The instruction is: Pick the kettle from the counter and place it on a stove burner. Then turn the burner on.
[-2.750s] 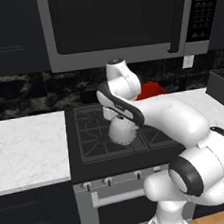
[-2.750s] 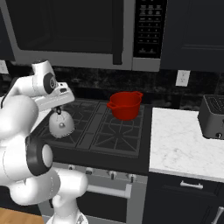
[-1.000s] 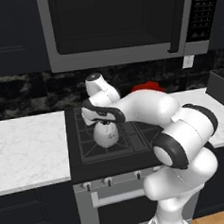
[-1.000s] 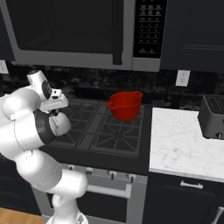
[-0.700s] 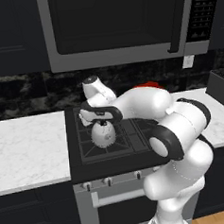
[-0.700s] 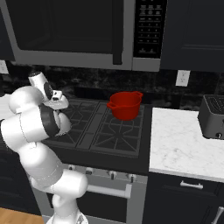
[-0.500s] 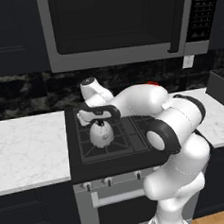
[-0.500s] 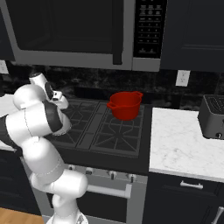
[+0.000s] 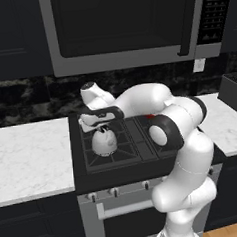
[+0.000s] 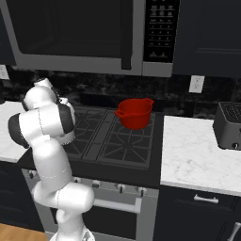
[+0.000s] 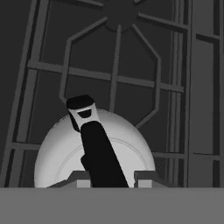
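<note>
The stove (image 9: 143, 154) sits between two stretches of white marble desk (image 9: 28, 157), with a dark microwave (image 9: 119, 27) hung above it. The white arm (image 9: 155, 108) reaches left across the black grates to the front left burner (image 9: 106, 150), nearest the left desk's edge. The red pot (image 10: 135, 113) stands on the back right burner, and a dark toaster (image 10: 228, 125) rests on the right desk by the wall. The kettle (image 9: 104, 140) stands on that front left burner, well apart from the pot. The tool (image 9: 102, 125) is right over the kettle's dark handle (image 11: 98, 153), its fingers (image 11: 145, 176) either side of the handle with a slight gap; whether they grip it I cannot tell.
</note>
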Robot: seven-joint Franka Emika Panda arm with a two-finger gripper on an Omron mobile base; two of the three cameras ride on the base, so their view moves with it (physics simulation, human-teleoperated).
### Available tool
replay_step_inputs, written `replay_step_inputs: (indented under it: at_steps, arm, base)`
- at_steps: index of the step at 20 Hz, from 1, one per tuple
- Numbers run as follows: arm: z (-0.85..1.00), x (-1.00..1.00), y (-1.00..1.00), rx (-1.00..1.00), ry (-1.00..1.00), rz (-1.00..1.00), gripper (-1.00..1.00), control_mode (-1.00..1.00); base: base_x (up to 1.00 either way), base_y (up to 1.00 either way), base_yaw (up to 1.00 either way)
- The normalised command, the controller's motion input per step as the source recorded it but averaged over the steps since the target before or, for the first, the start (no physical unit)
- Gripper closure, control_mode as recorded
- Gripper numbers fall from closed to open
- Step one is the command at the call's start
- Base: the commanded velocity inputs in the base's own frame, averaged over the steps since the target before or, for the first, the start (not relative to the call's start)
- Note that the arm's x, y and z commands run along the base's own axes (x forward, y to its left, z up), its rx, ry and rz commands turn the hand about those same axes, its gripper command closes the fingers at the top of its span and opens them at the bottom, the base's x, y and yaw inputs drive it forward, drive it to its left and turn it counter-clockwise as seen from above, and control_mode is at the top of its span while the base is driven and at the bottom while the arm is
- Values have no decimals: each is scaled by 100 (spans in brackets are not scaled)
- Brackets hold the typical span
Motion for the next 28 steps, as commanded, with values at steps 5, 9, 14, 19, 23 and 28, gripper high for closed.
replay_step_inputs:
  at_steps: [5,9,14,19,23,28]
  arm:
    - [-19,7,0,0,-1,-9,-100,-100]
    - [-11,1,0,0,-3,-13,-100,-100]
    - [-1,-4,-5,0,-5,-16,-100,-100]
    - [0,-33,-29,0,-13,-16,-100,-100]
    - [0,-50,-42,0,-17,-15,-100,-100]
    - [15,-53,-45,0,-17,-15,-100,-100]
  base:
    - [0,0,0]
    - [0,0,0]
    - [0,0,0]
    - [0,0,0]
    - [0,0,0]
    - [0,0,0]
